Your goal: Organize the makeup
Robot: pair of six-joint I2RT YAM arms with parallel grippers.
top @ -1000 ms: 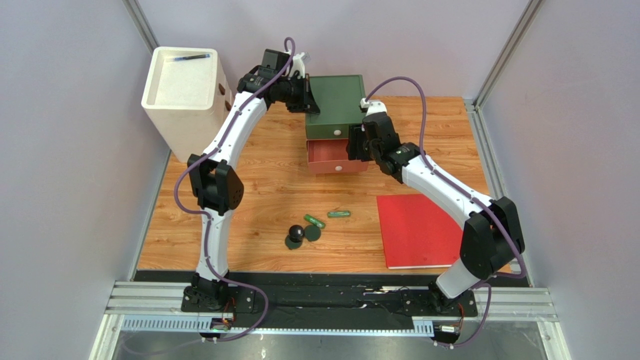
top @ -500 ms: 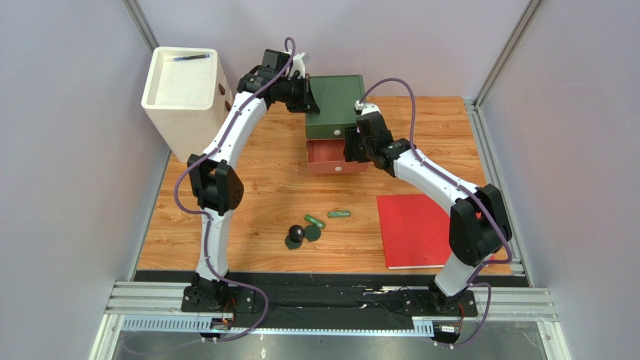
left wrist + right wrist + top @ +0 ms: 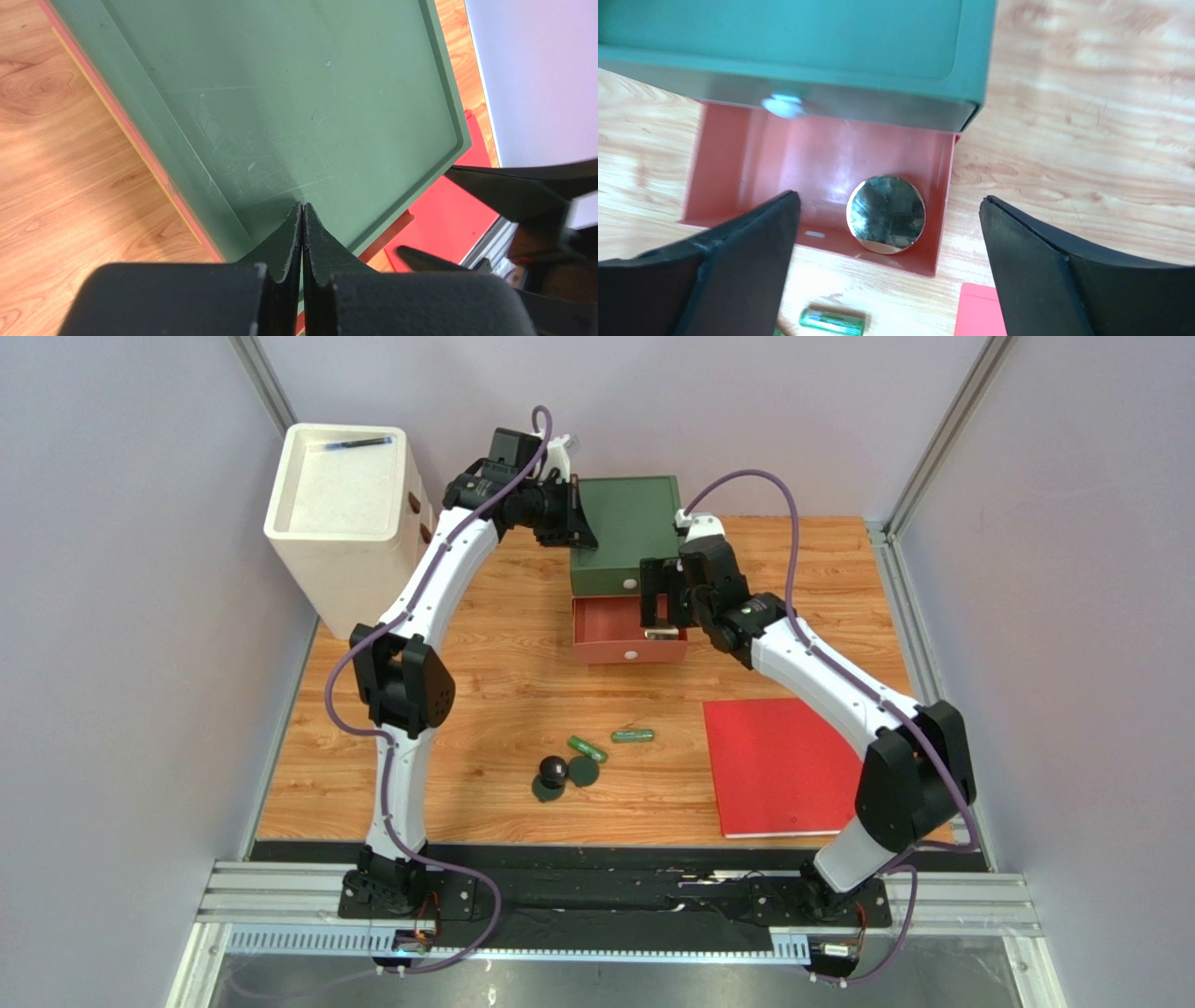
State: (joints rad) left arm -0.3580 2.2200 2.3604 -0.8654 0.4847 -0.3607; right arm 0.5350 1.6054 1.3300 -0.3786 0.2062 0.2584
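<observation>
A green drawer box [image 3: 626, 529] stands at the back with its red drawer [image 3: 627, 633] pulled open. A round shiny compact [image 3: 886, 213] lies in the drawer's right front corner. My right gripper [image 3: 659, 597] hovers over the drawer, open and empty [image 3: 889, 203]. My left gripper [image 3: 574, 515] is shut and empty, its tips resting on the box's green top [image 3: 302, 207]. On the table lie two green tubes [image 3: 633, 737] [image 3: 588, 749], a black ball piece [image 3: 554, 773] and a dark green compact [image 3: 584, 772]. One tube also shows in the right wrist view [image 3: 833, 320].
A flat red book [image 3: 780, 765] lies at the front right. A white bin [image 3: 344, 511] with a dark pen on its top stands at the back left. Grey walls close in both sides, and a metal rail runs along the near edge.
My right arm has shifted a little above the open drawer, with the gripper opening wider. The left arm and the makeup on the table have not moved.
</observation>
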